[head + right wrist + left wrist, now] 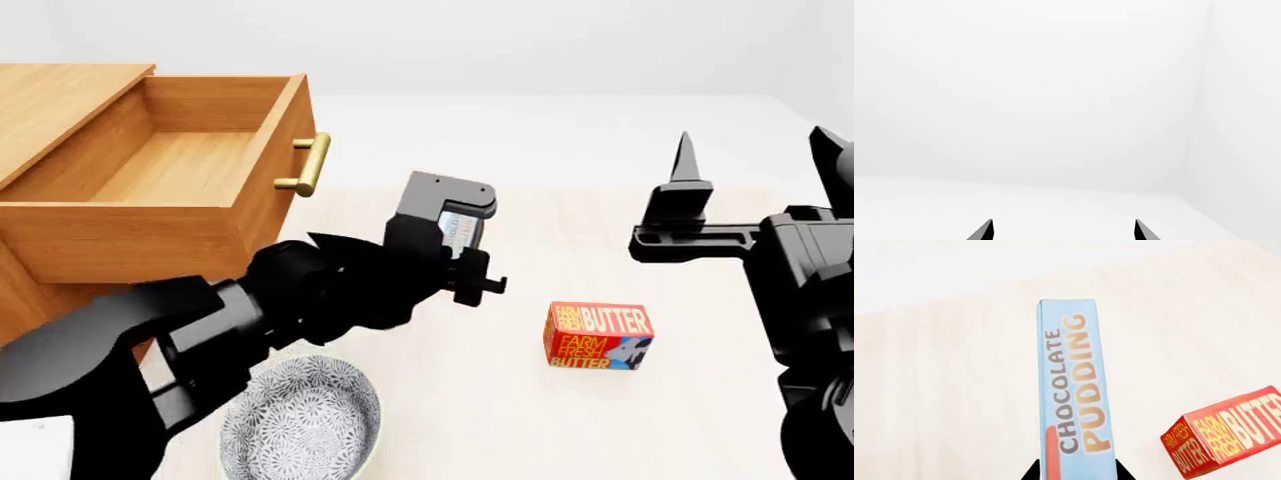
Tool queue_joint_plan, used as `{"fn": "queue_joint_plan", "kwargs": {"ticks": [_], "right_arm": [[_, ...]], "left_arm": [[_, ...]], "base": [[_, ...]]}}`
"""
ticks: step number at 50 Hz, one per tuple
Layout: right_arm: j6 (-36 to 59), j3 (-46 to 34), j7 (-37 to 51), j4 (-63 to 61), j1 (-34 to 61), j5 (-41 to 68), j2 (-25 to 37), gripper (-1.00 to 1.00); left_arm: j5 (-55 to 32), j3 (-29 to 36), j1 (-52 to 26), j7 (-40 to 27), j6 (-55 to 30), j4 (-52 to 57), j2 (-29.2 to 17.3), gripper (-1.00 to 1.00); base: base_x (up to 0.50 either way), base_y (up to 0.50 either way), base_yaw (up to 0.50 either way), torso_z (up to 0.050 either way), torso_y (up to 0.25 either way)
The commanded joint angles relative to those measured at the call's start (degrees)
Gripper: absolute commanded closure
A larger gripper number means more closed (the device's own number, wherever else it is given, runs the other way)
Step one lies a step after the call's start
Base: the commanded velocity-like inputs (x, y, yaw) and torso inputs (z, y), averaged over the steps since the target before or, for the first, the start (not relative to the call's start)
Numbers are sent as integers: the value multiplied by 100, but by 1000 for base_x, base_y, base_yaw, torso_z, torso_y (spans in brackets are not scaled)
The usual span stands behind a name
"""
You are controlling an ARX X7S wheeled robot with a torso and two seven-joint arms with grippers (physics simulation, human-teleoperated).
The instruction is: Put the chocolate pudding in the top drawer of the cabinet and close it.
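Note:
My left gripper (455,238) is shut on the chocolate pudding (463,226), a thin blue box, and holds it above the table to the right of the cabinet (54,105). In the left wrist view the pudding (1071,385) stands out between the two black fingertips (1031,472). The top drawer (147,238) is pulled out and open, empty inside, with its brass handle (306,165) facing the pudding. My right gripper (757,150) is open and empty, raised at the right with its fingers pointing up. In the right wrist view (1064,230) it faces only white wall.
A red-and-yellow butter box (598,336) lies on the pale table (561,200) right of the left gripper, and it also shows in the left wrist view (1227,432). A patterned grey bowl (300,420) sits near the front, under the left arm.

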Motion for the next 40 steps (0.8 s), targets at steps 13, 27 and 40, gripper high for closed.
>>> {"fn": "queue_joint_plan", "kwargs": {"ticks": [13, 27, 40], "right_arm": [[-105, 397, 217, -158, -55, 443, 235, -100], [-171, 593, 315, -240, -109, 644, 376, -100], [-196, 569, 299, -249, -131, 614, 390, -100]], "left_arm": [[44, -427, -1133, -1237, 29, 1969, -648, 100], [50, -628, -2204, -1363, -316, 1521, -493, 100], [191, -608, -2879, -1104, -573, 227, -355, 100]], "base": [[0, 0, 0, 0, 0], [0, 0, 0, 0, 1], [0, 0, 0, 0, 0]]}}
